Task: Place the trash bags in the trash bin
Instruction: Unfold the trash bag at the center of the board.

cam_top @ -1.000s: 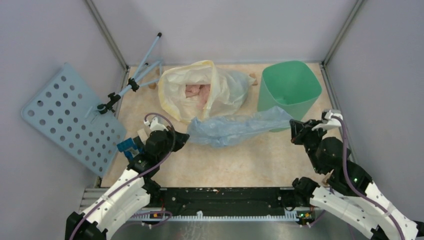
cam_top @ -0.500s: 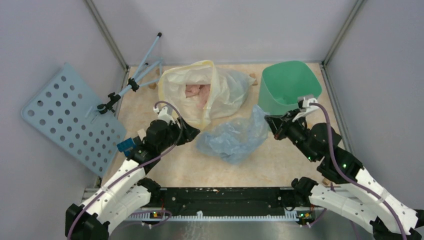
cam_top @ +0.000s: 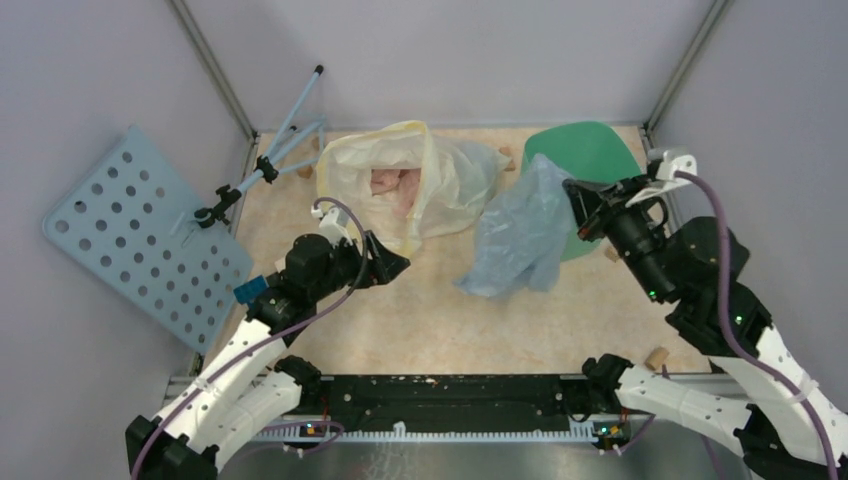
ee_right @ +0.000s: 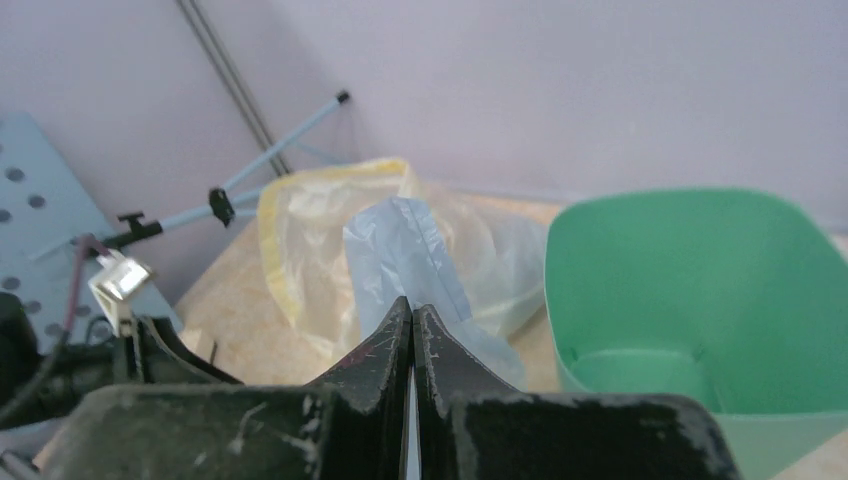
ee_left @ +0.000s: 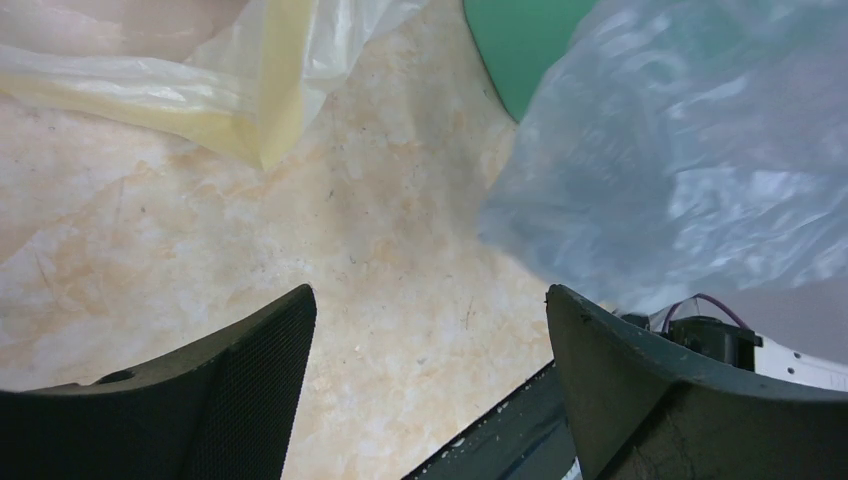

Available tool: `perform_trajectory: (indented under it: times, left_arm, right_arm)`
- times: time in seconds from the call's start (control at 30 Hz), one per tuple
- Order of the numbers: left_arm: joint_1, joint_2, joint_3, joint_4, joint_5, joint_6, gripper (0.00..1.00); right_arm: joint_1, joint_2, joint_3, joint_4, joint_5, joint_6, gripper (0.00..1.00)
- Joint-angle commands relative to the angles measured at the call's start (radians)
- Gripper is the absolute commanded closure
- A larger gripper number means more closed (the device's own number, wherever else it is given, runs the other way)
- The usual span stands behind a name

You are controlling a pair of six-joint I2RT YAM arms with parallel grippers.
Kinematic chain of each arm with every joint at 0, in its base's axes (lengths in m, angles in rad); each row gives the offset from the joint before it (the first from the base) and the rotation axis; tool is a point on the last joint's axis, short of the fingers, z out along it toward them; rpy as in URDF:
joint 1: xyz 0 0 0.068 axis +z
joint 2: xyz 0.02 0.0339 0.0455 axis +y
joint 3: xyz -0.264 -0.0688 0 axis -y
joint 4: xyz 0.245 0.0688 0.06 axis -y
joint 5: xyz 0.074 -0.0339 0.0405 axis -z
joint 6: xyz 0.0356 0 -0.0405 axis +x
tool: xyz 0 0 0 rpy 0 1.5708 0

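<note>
Aloft, right claw point(ee_right: 412, 310) pinches the crinkly pale-blue bag point(cam_top: 520, 235); left claw point(ee_left: 428, 293) gapes wide.

**Left jaws wide, right jaws pinched**

The left arm point(cam_top: 235, 360) reaches from the near edge of the tabletop point(cam_top: 430, 325) toward its middle. The left gripper point(cam_top: 393, 262) sits low over the surface, jaws spread wide with nothing between them. The right arm point(cam_top: 720, 310) rises along the right edge, elbow high. The right gripper point(cam_top: 574, 200) points left near the far right corner, its fingers pressed together on a fold of the pale-blue bag point(cam_top: 520, 230).

Crumpled pale-blue bag point(cam_top: 520, 235) hangs before mint-green bin point(cam_top: 592, 150).
</note>
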Motion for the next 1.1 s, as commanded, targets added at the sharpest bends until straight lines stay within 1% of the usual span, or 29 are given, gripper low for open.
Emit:
perform_trajectory:
  times: [0.0,0.07,0.17,0.23,0.27,0.33,0.37,0.4,0.47,0.53,0.6,0.73,0.83,0.87,0.97,1.03,1.07]
  left_arm:
    - [0.002,0.006,0.049,0.045,0.057,0.032,0.1]
    - [0.001,-0.005,0.045,0.043,0.051,0.035,0.1]
    - [0.002,-0.025,0.031,0.044,0.032,0.031,0.09]
    - [0.002,-0.04,0.027,0.025,-0.008,0.024,0.09]
    - [0.002,-0.047,0.021,0.017,-0.032,0.021,0.09]
    - [0.001,-0.064,0.003,0.013,-0.079,0.012,0.08]
    - [0.001,-0.076,-0.009,0.017,-0.092,0.005,0.08]
    - [0.003,-0.093,-0.023,0.023,-0.1,-0.005,0.08]
    - [0.001,-0.115,-0.045,0.032,-0.1,-0.017,0.07]
    - [0.001,-0.134,-0.065,0.036,-0.098,-0.026,0.07]
    - [0.002,-0.147,-0.088,0.047,-0.093,-0.03,0.07]
    - [0.001,-0.14,-0.124,0.088,-0.054,-0.049,0.06]
    - [0.002,-0.096,-0.142,0.129,-0.013,-0.083,0.06]
    - [0.002,-0.079,-0.143,0.137,-0.001,-0.092,0.06]
    - [0.001,-0.033,-0.131,0.116,-0.009,-0.099,0.06]
    - [0.002,-0.018,-0.122,0.074,-0.064,-0.098,0.05]
    - [0.002,-0.014,-0.122,0.056,-0.093,-0.099,0.05]
  right_arm:
    - [0.006,0.079,0.177,-0.04,-0.103,-0.169,1.0]
    - [0.006,0.146,0.214,-0.09,-0.206,-0.169,1.0]
    - [0.006,0.242,0.193,-0.099,-0.418,-0.139,1.0]
    - [0.014,0.294,0.14,-0.048,-0.585,-0.093,1.0]
    - [0.035,0.313,0.094,-0.005,-0.638,-0.078,1.0]
    - [0.117,0.333,0.029,0.076,-0.656,-0.073,1.0]
    - [0.153,0.339,0.006,0.097,-0.653,-0.082,0.95]
    - [0.176,0.341,-0.016,0.107,-0.655,-0.093,0.86]
    - [0.192,0.329,-0.051,0.113,-0.663,-0.099,0.61]
    - [0.192,0.293,-0.09,0.113,-0.601,-0.092,0.49]
    - [0.192,0.243,-0.132,0.101,-0.491,-0.076,0.41]
    - [0.193,0.155,-0.201,0.061,-0.221,-0.017,0.38]
    - [0.191,0.125,-0.238,0.006,-0.048,0.044,0.35]
    - [0.191,0.125,-0.244,-0.021,-0.001,0.068,0.31]
    - [0.192,0.142,-0.266,-0.091,0.09,0.12,0.15]
    - [0.192,0.172,-0.274,-0.12,0.133,0.146,0.1]
    - [0.191,0.189,-0.277,-0.128,0.145,0.151,0.1]
